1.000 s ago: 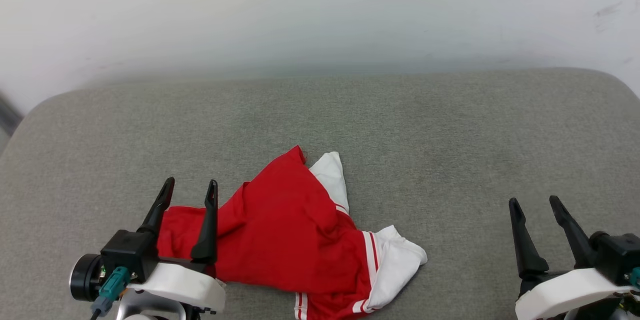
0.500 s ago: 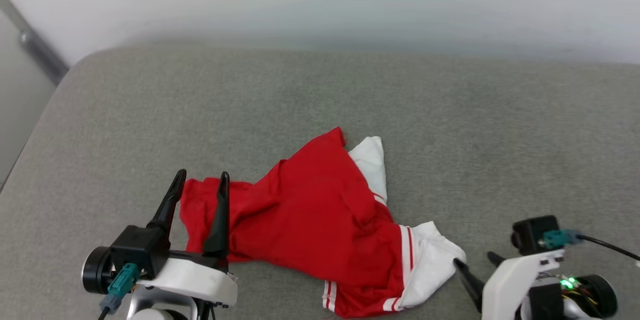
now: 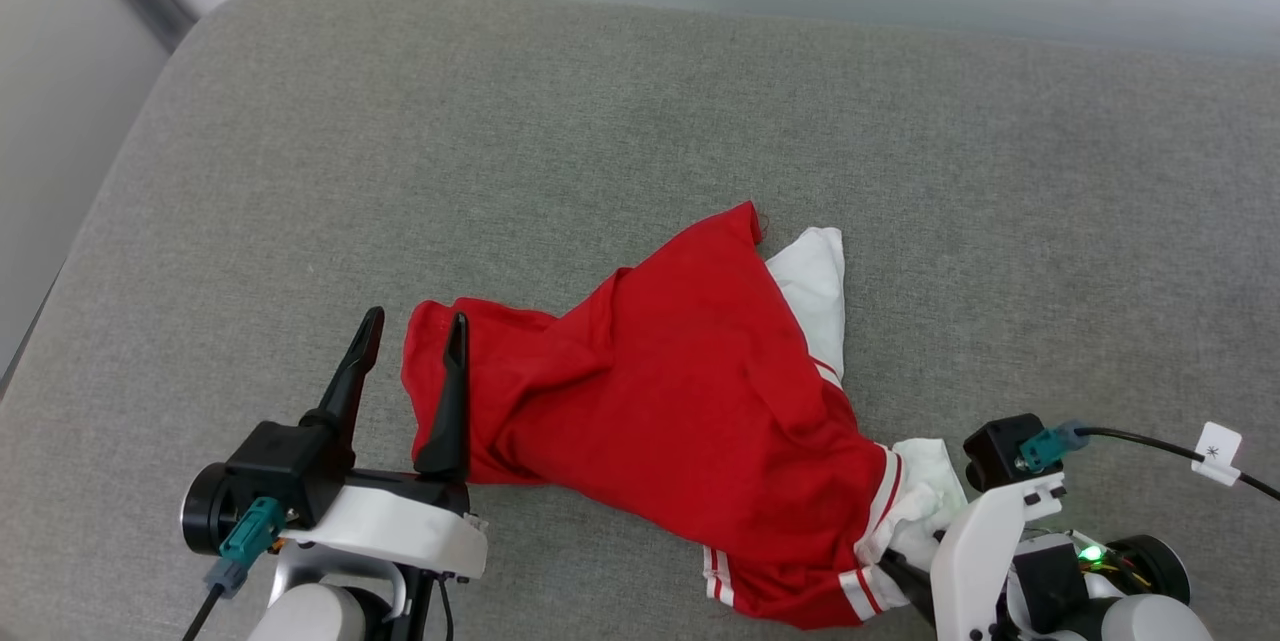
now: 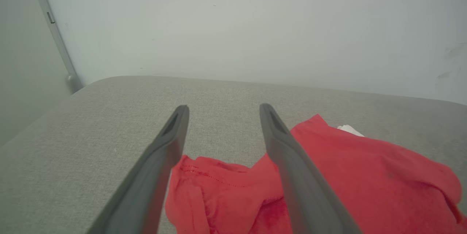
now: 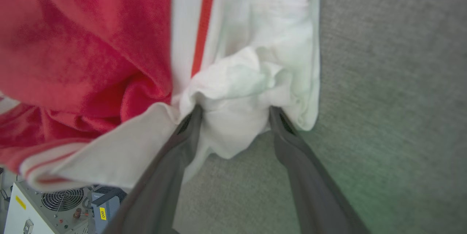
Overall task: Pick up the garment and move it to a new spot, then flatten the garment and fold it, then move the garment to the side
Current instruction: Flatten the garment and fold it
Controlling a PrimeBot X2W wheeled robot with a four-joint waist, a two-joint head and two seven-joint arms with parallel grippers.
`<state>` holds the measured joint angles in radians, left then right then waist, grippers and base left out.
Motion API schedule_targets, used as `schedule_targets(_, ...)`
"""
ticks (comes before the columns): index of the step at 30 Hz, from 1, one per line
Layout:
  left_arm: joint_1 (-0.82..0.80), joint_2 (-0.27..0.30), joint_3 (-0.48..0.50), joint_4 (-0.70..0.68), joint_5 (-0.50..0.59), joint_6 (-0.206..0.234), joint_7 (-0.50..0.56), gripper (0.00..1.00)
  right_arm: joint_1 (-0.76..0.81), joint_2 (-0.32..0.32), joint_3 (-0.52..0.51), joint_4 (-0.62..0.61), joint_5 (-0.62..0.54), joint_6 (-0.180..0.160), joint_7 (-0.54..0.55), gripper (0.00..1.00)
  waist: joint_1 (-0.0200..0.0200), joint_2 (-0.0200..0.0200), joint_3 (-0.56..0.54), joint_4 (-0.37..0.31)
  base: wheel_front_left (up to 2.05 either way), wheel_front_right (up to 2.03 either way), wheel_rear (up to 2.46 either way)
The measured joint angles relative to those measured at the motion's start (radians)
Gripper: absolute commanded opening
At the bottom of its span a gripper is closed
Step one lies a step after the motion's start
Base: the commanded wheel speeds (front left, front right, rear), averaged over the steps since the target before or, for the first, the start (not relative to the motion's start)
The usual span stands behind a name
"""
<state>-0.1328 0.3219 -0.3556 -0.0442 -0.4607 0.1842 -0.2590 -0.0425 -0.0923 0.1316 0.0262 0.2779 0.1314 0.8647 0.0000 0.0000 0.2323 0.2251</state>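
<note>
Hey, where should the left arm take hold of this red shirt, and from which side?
Probably the stitched red hem corner at the garment's left end, taken from above on the near side. It lies in loose folds just under the left gripper's open fingers, opposite the white sleeve the right gripper straddles.

Blurred, the red jersey T-shirt [image 5: 84, 44] runs off the right wrist view's top and left; its bunched white sleeve [image 5: 255, 62] buries the fingertips of the right gripper [image 5: 235, 110], toward the near edge of the grey fabric cushion [image 3: 600, 121].
</note>
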Motion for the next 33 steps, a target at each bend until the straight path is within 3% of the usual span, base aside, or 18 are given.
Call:
schedule_targets(2, 0.0, -0.005, 0.006, 0.008, 0.0, -0.005, -0.001, 1.0, -0.002, 0.001, -0.006, 0.004, 0.004, 0.0, -0.002, 0.0, 0.0, 0.0, 0.001, -0.001, 0.0, 0.0, 0.0)
schedule_targets(10, 0.002, -0.011, 0.032, 0.017, 0.009, -0.014, -0.002, 1.0, -0.016, -0.033, -0.008, -0.021, -0.011, 0.0, -0.086, 0.0, 0.0001, 0.0, -0.026, -0.036, 0.0, 0.0, 0.0)
schedule_targets(16, 0.017, -0.007, 0.039, 0.011, 0.009, -0.011, -0.003, 1.0, -0.074, -0.109, -0.12, -0.068, -0.083, 0.0, -0.192, 0.0, 0.0001, 0.0, -0.044, -0.08, 0.0, 0.0, 0.0)
schedule_targets(19, 0.021, -0.004, 0.038, 0.006, 0.009, -0.009, 0.0, 1.0, -0.086, -0.125, -0.188, -0.045, -0.098, 0.0, -0.236, 0.0, 0.0001, 0.0, -0.049, -0.101, 0.0, 0.0, 0.0)
schedule_targets(24, 0.021, 0.002, 0.036, 0.003, 0.007, -0.009, 0.007, 1.0, -0.074, -0.092, -0.275, 0.073, -0.095, 0.0, -0.314, 0.0, 0.0001, 0.0, -0.048, -0.121, 0.0, 0.0, 0.0)
schedule_targets(25, 0.021, 0.003, 0.036, 0.003, 0.006, -0.009, 0.009, 1.0, -0.067, -0.091, -0.278, 0.1, -0.103, 0.0, -0.336, 0.07, 0.0001, 0.0, -0.047, -0.123, 0.0, 0.0, 0.0)
schedule_targets(26, 0.021, 0.006, 0.035, 0.003, 0.005, -0.009, 0.011, 1.0, -0.062, -0.071, -0.292, 0.151, -0.094, 0.0, -0.383, 0.67, 0.0001, 0.0, -0.046, -0.127, 0.0, 0.0, 0.0)
schedule_targets(27, 0.021, 0.008, 0.035, 0.003, 0.003, -0.009, 0.013, 1.0, -0.06, -0.067, -0.287, 0.174, -0.095, 0.0, -0.409, 1.0, 0.0001, 0.0, -0.047, -0.129, 0.0, 0.0, 0.0)
schedule_targets(33, 0.03, 0.016, 0.036, 0.004, -0.002, -0.007, 0.02, 1.0, -0.061, -0.03, -0.312, 0.219, -0.077, 0.0, -0.629, 1.0, 0.0001, 0.0, -0.061, -0.137, 0.0, 0.0, 0.0)
